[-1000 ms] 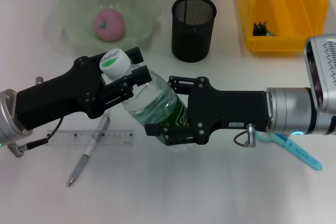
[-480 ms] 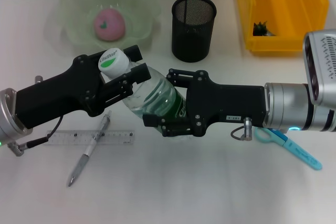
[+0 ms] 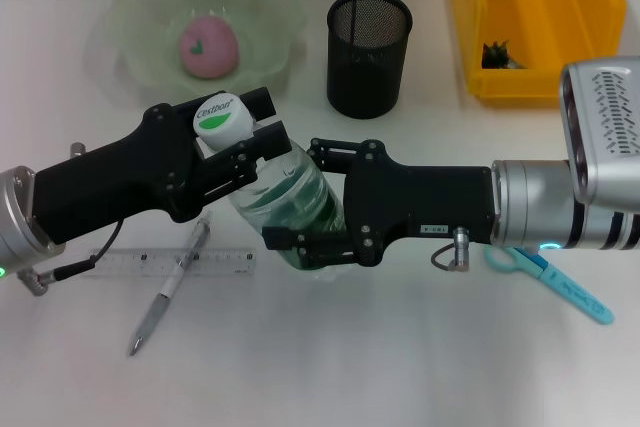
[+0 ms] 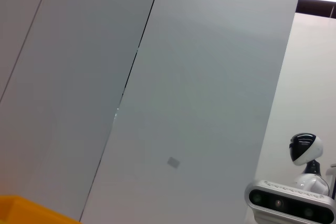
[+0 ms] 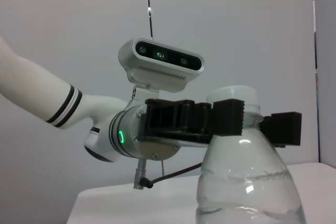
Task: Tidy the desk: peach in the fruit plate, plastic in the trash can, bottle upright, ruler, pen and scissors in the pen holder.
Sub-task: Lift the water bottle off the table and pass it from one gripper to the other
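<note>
Clear plastic bottle (image 3: 285, 197) was held above mid-desk, tilted, cap toward the fruit plate (image 3: 270, 7). Left gripper (image 3: 240, 135) was clamped on its neck under the cap; right gripper (image 3: 300, 199) grasped the body. Peach (image 3: 207, 47) lay in the plate. Ruler (image 3: 120, 264), pen (image 3: 168, 289), scissors (image 3: 555, 282) lay on the desk, pen holder (image 3: 368, 52) behind.

a white desk (image 3: 330, 367) carries several things. along its far edge stand a pale green fruit plate (image 3: 265, 7), a black mesh pen holder (image 3: 368, 54) and a yellow bin (image 3: 530, 57), in that order from left to right. nearer, on the left, a clear ruler (image 3: 215, 263) lies flat with a pen (image 3: 165, 296) crossing over it at a slant. on the right lie blue-handled scissors (image 3: 560, 285), partly hidden.
</note>
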